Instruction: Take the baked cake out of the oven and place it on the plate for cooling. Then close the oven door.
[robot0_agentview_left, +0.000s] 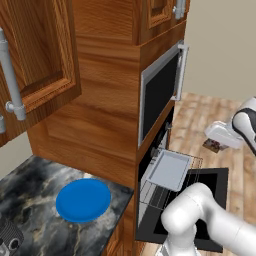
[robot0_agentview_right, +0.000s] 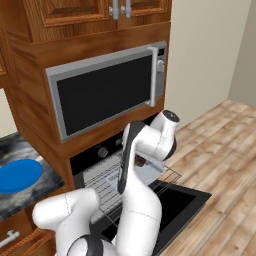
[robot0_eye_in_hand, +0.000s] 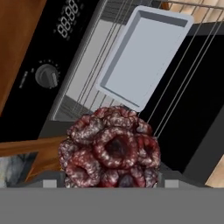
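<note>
The cake (robot0_eye_in_hand: 111, 151) sits clamped between the gripper's (robot0_eye_in_hand: 113, 183) jaws (a lumpy, reddish-brown thing), held in the air above the open oven door (robot0_agentview_left: 212, 177), clear of the grey tray (robot0_eye_in_hand: 144, 54) on its rack.

- the oven door (robot0_agentview_left: 212, 176) lies dropped open and flat, barring the floor in front of the oven (robot0_agentview_right: 95, 152).
- a wire rack (robot0_agentview_left: 195, 165) is pulled out over the door, carrying a grey tray (robot0_agentview_left: 169, 169).
- the microwave (robot0_agentview_right: 107, 90) juts above the opening, its handle standing proud.
- the worktop (robot0_agentview_left: 35, 185) around the blue plate (robot0_agentview_left: 83, 200) lies bare; wood cabinets (robot0_agentview_left: 35, 60) overhang it.
</note>
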